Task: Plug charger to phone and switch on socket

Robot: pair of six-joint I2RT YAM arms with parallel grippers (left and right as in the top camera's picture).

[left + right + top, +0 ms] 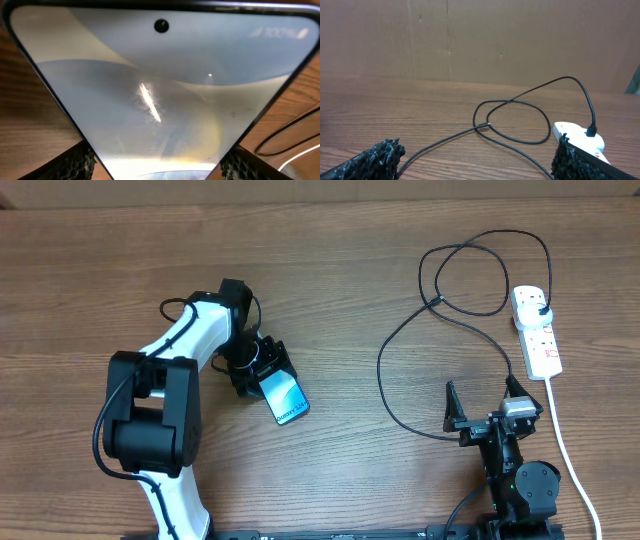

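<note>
Overhead: on the wood-grain worktop, the left fingers clamp the slim glossy phone left of centre. The thin black charger loops near the white oblong socket.

Left wrist: ribbed black pads press both phone edges.

Right wrist: the rough right fingers are spread wide and empty.

phone filling frame, held between jaws, charger at right
</note>
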